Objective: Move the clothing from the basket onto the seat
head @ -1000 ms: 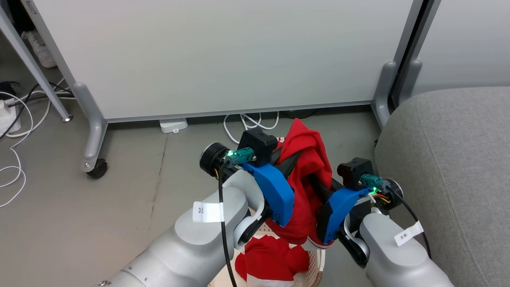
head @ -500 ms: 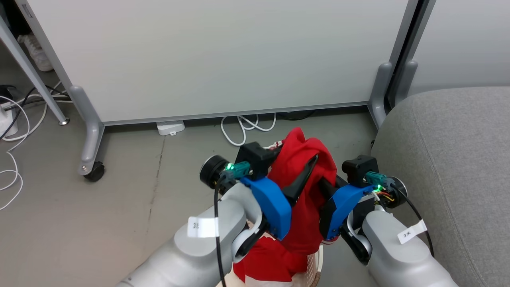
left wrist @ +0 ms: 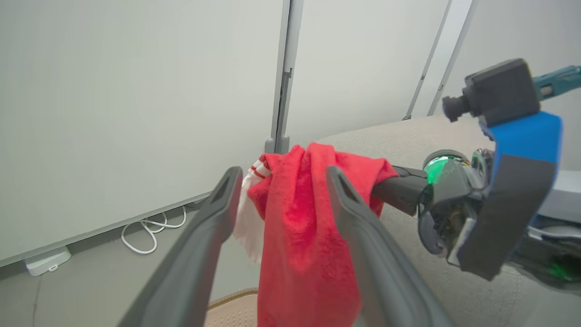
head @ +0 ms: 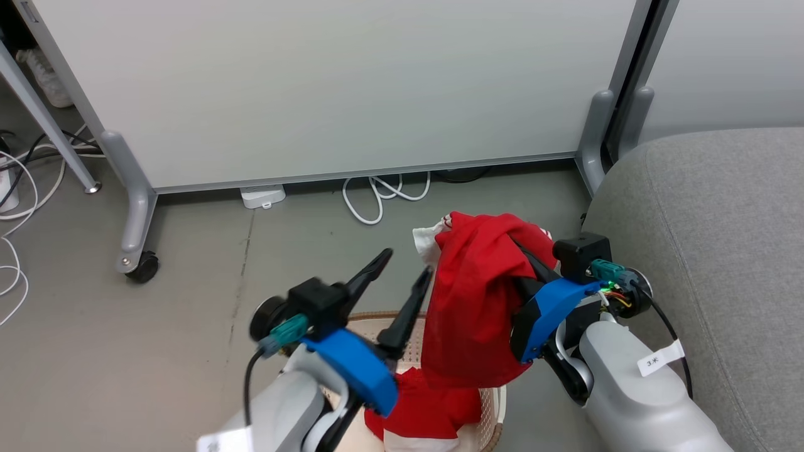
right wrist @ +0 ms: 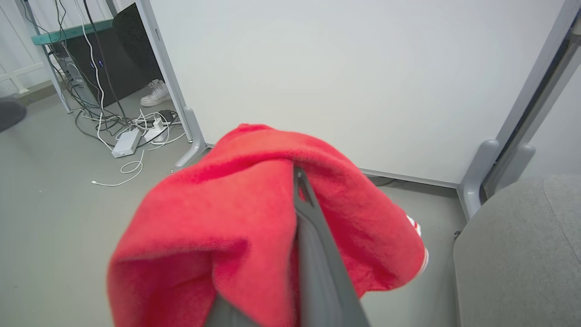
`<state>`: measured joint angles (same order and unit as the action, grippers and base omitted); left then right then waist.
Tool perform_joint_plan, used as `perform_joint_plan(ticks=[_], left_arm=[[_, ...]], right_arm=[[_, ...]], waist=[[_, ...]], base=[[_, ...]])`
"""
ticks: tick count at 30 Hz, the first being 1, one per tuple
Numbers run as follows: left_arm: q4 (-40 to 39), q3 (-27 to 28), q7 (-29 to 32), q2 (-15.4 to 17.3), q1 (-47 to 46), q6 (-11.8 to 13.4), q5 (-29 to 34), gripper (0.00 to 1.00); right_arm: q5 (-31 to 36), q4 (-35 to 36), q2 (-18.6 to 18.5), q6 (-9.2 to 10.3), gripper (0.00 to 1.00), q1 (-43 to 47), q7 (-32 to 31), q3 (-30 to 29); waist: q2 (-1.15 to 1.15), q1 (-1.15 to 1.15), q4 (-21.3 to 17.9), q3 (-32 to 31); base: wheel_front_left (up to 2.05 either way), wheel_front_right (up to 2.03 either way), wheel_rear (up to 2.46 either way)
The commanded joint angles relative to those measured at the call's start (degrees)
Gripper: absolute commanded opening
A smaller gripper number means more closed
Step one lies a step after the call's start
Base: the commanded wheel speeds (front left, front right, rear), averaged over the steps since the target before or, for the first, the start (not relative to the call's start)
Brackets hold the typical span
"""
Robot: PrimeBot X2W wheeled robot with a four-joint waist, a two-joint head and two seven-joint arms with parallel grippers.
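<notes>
**One red piece up in my right fingers, one lying in the basket**

The grey seat (head: 722, 251) takes up the right side of my head view, its rounded left edge facing the open floor (head: 188, 326). Nothing red lies on it. Behind the floor stands a pale partition panel (head: 345, 88) on grey legs.

The basket (head: 367, 316) sits on the floor close below me, left of the seat's edge. Its brown rim and perforated wall show between my arms.

The red garment (head: 477, 314) hangs in the air over the basket's right side, near the seat but apart from it. It drapes over my right gripper (right wrist: 297, 175), whose fingers are closed on the cloth. A white end with red stripes sticks out at the top. The second red garment (head: 427, 408) lies bunched inside the basket with a white edge at its near side.

My left gripper (head: 407, 262) stands over the basket's left part, fingers spread wide and holding nothing. From its wrist the hanging cloth shows between the two fingers, beyond their tips.

A looped white cable (head: 377, 194) lies on the floor at the foot of the panel.
</notes>
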<state>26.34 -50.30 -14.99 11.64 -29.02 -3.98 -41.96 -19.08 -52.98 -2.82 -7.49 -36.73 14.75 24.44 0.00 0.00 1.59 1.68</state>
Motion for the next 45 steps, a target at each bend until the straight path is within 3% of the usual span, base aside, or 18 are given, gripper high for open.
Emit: perform_joint_plan(ticks=[1,10,18,31,45], left_arm=[[-0.9,1.5,-0.3,0.6,1.4,0.3,1.1,1.00],[-6.1,15.5,-0.3,1.6,11.9,-0.2,10.8,1.00],[-5.9,22.7,-0.3,0.2,16.3,-1.9,16.7,1.00],[-4.0,25.2,-0.3,-2.2,17.2,-3.6,19.3,1.00],[-4.6,23.2,-0.3,-2.2,14.7,-3.5,18.2,1.00]], right_arm=[[0.5,0.5,-0.1,-0.01,0.00,-0.4,0.4,-0.2],[1.8,1.2,-0.1,-0.01,0.00,1.1,0.5,-2.4],[2.5,2.0,-0.1,-0.01,0.00,2.3,0.2,-3.1],[2.7,3.7,-0.1,-0.01,0.00,3.2,-0.7,-3.4],[3.3,5.6,-0.3,-0.01,0.00,3.3,-1.3,-4.2]], waist=[[0.00,0.00,0.0,0.0],[0.00,0.00,-0.1,-0.1],[0.00,0.00,-0.4,-0.5],[0.00,0.00,-1.8,-0.1],[0.00,0.00,-11.9,2.0]], base=[[0.00,0.00,0.00],[0.00,0.00,0.00],[0.00,0.00,0.00],[0.00,0.00,0.00],[0.00,0.00,0.00]])
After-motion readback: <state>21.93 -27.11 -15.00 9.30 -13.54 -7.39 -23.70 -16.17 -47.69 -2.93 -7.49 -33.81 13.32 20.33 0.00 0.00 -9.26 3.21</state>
